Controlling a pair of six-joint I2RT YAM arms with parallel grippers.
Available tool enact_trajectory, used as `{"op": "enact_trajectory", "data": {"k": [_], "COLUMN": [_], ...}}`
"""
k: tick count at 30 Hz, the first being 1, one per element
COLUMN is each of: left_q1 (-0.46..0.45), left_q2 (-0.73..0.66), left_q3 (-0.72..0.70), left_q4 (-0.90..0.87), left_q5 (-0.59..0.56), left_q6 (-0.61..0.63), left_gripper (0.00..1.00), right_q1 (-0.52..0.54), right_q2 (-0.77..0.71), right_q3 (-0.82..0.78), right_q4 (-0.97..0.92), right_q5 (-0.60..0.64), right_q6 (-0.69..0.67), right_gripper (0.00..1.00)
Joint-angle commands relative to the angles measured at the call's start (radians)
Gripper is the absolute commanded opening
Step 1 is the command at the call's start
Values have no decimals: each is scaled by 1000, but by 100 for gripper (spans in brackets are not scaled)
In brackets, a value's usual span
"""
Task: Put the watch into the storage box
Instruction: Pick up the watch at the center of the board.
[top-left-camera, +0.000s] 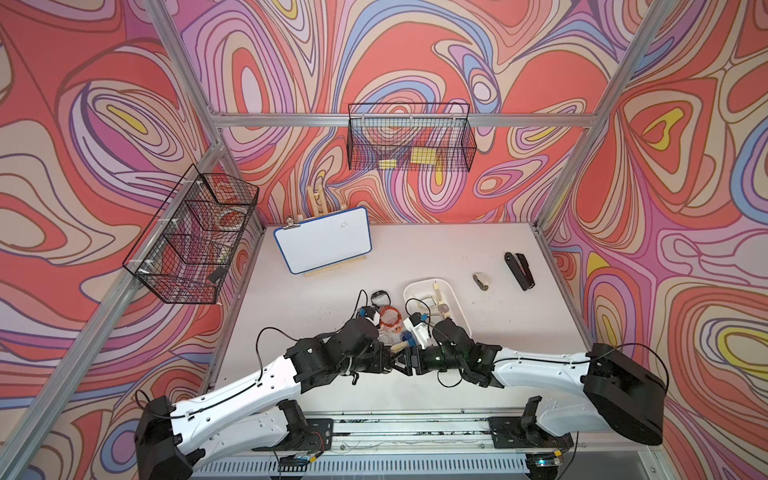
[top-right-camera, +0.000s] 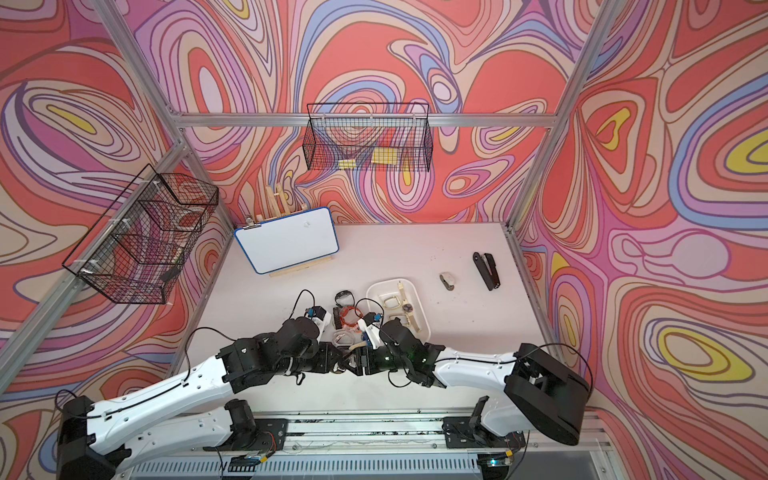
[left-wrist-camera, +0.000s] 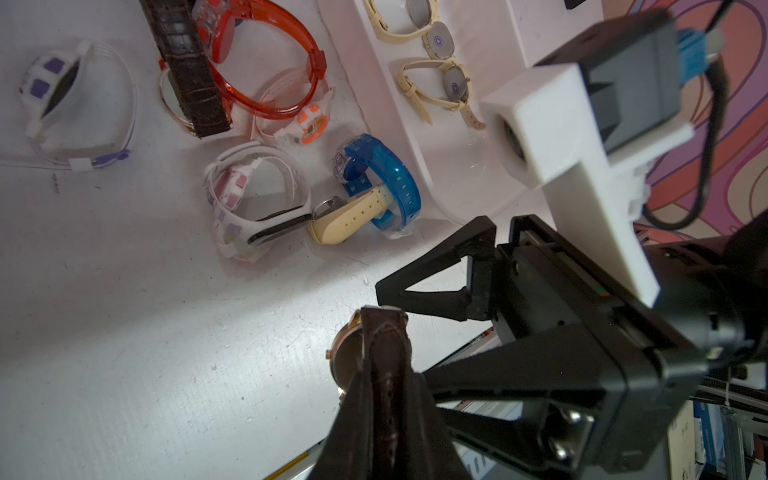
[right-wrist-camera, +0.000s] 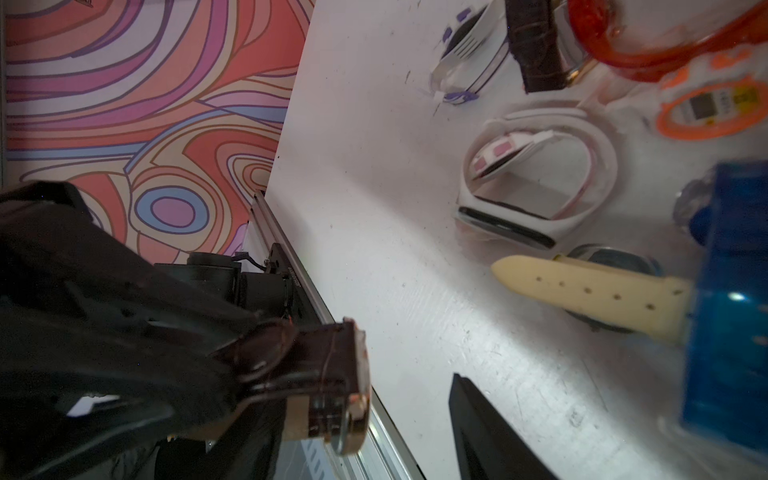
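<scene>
Okay, big picture first: on the tabletop (top-left-camera: 498, 332), the storage box (top-left-camera: 419, 288) lies out past the spot where your two arms meet. It's over on the right arm's side, with its long axis pointing roughly away from the base, so the right arm's clearly the nearer one. Your left pincer (left-wrist-camera: 384, 415) is clamped on the watch (left-wrist-camera: 382, 332), holding it up off the tabletop near the base-side edge. Your right pincer (left-wrist-camera: 411, 332) has its jaws apart and seems to straddle the watch, with no grip I can see. Looks like a handover to me. The watch has a dark brown croc-grain leather strap and a round gold-tone case.
</scene>
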Motion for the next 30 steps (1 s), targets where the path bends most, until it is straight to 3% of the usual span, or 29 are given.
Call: {"op": "enact_trajectory", "data": {"k": [1,11,17,25,26,30], "left_q1": [5,7,6,6,6,6], "left_q2": [-13,-21,-25,-58,-68,-104], "left_q3": [20,16,11,-9,-15,-20], "left_q4": [11,16,15,13,13,6], "left_q5": [-6,-6,-6,-24,-30,-58], "left_q6": [-8,-11,-14,-25,-30,-41], "left_gripper": [14,14,14,17,24,67], "right_q1": [5,5,5,5,5,5], "right_q2": [16,82,112,97,92,61], "right_q3": [25,49,72,77,80,121], "right_q4": [56,116,130,113,105,-39], "right_q5": [-12,-36,-43,-39,-36,0], "right_q6": [13,28,31,31,31,4], "right_gripper": [64,50,28,11,10,7]}}
